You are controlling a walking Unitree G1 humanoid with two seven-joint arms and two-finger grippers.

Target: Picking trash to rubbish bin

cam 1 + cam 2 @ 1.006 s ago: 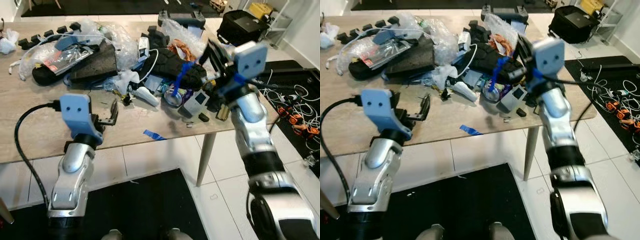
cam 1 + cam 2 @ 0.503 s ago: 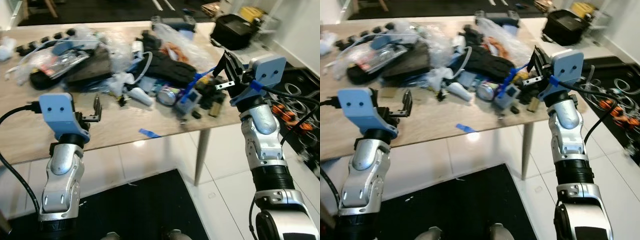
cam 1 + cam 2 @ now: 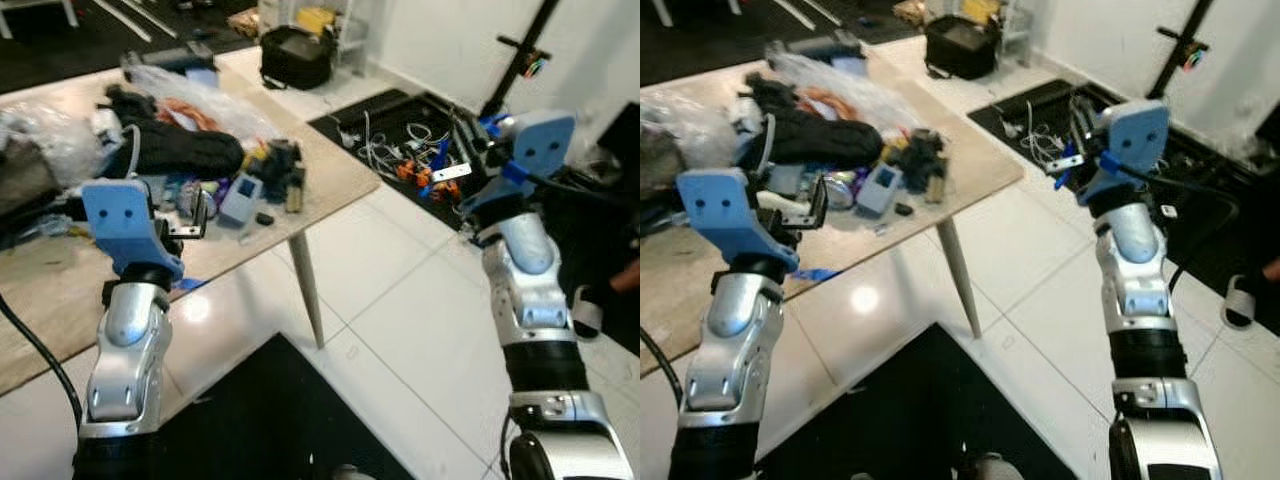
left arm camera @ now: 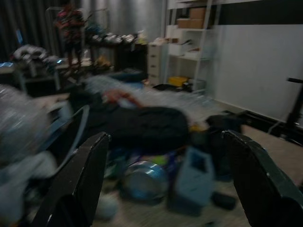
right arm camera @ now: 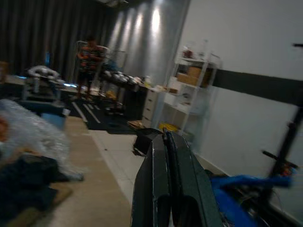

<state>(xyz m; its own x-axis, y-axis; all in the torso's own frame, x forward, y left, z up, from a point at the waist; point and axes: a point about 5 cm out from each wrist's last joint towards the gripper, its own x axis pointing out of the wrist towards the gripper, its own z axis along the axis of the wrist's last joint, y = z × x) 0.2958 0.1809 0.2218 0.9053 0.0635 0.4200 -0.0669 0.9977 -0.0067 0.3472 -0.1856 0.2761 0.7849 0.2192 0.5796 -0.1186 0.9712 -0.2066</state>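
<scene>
The right gripper (image 5: 165, 156) is raised over the tiled floor (image 3: 400, 290), well away from the table (image 3: 330, 165); its fingers are pressed together around a blue strip (image 5: 246, 182), though the wrist view is too blurred to show the contact. In the head views the strip (image 3: 441, 155) is a small blue bit at the fingertips. The left gripper (image 4: 165, 179) hangs over the table edge, fingers spread with nothing between them. Past them lies the blurred trash pile (image 4: 142, 127): a black bag (image 3: 185, 153), a grey box (image 3: 240, 198), clear plastic (image 3: 195, 90). Cables (image 3: 400, 150) tangle on a black mat beyond the table. No bin can be made out.
</scene>
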